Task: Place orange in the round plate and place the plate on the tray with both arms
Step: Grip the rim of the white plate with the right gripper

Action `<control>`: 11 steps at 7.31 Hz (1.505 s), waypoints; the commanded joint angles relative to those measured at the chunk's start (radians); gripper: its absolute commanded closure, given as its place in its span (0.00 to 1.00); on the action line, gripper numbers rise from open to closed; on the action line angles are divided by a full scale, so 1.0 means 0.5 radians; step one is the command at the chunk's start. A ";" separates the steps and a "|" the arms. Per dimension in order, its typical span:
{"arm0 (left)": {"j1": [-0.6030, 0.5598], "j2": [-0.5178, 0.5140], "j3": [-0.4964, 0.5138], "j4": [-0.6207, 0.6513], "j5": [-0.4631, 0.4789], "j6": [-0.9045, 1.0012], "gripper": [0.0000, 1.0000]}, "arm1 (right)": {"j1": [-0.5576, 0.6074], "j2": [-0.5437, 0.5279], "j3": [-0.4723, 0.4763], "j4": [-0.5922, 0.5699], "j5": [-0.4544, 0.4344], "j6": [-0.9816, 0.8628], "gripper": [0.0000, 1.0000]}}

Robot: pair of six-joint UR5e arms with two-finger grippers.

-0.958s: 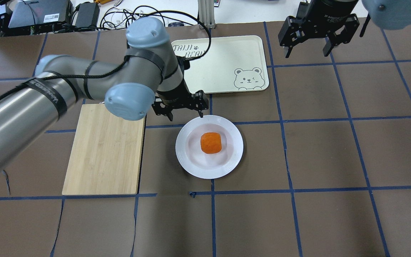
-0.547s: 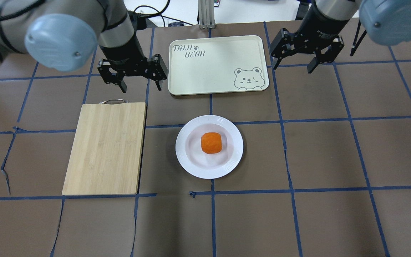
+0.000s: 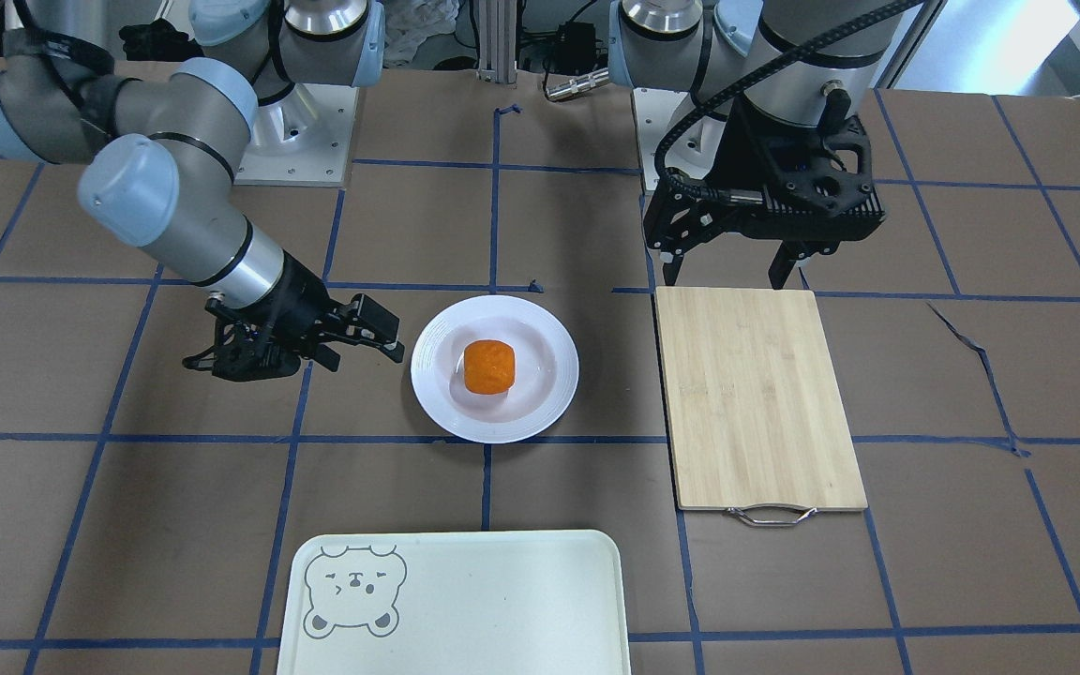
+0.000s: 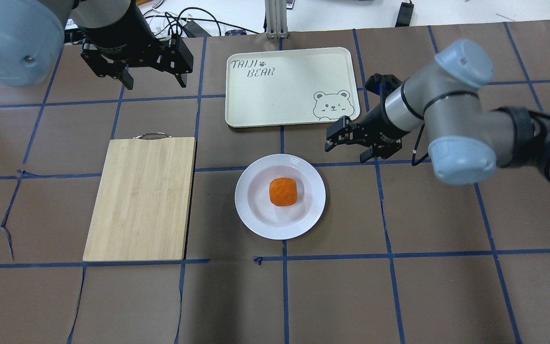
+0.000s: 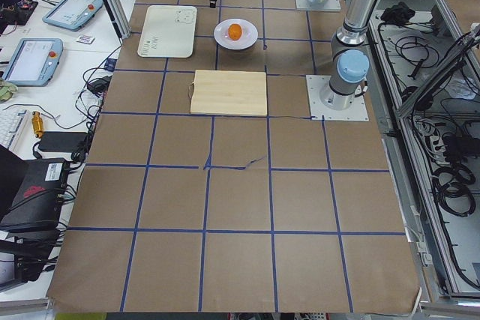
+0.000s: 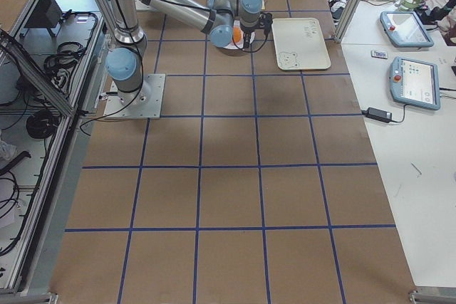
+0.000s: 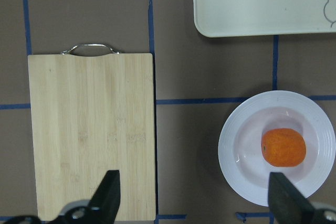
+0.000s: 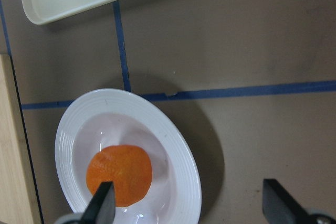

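Right gripper (image 4: 345, 151) swung near round plate (image 4: 252, 220); orange (image 4: 283, 191) matte, centred.

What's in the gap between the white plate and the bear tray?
Nothing, just bare brown table crossed by blue tape, between round plate and tray; the overhead view shows it.

table (image 4: 423, 215) open around plate (image 4: 248, 210)

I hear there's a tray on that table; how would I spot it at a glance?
On the brown table gridded with blue tape, find the white plate holding an orange. The tray lies just beyond it, away from the robot. It is cream with a bear face in one corner, unlike the bamboo board beside the plate.
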 commanded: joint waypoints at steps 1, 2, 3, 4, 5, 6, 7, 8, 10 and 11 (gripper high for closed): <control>0.022 0.048 -0.060 0.029 -0.017 -0.003 0.00 | 0.003 0.046 0.442 -0.564 0.229 0.037 0.00; 0.031 0.069 -0.100 0.068 -0.005 -0.027 0.00 | 0.031 0.150 0.495 -0.736 0.242 0.144 0.01; 0.031 0.091 -0.137 0.151 0.004 -0.015 0.00 | 0.125 0.275 0.510 -0.981 0.227 0.315 0.00; 0.031 0.100 -0.162 0.167 -0.002 -0.018 0.00 | 0.132 0.368 0.501 -1.041 0.236 0.329 0.00; 0.031 0.112 -0.168 0.167 0.001 -0.021 0.00 | 0.144 0.396 0.501 -1.081 0.236 0.359 0.00; 0.031 0.115 -0.174 0.167 0.004 -0.030 0.00 | 0.144 0.393 0.495 -1.100 0.230 0.427 0.09; 0.031 0.122 -0.177 0.164 0.007 -0.030 0.00 | 0.147 0.390 0.492 -1.124 0.239 0.430 0.31; 0.031 0.122 -0.174 0.164 0.007 -0.033 0.00 | 0.154 0.390 0.468 -1.127 0.245 0.433 0.54; 0.031 0.122 -0.177 0.164 0.007 -0.033 0.00 | 0.190 0.393 0.465 -1.127 0.230 0.449 0.89; 0.031 0.122 -0.174 0.164 0.004 -0.033 0.00 | 0.190 0.393 0.462 -1.124 0.230 0.452 0.96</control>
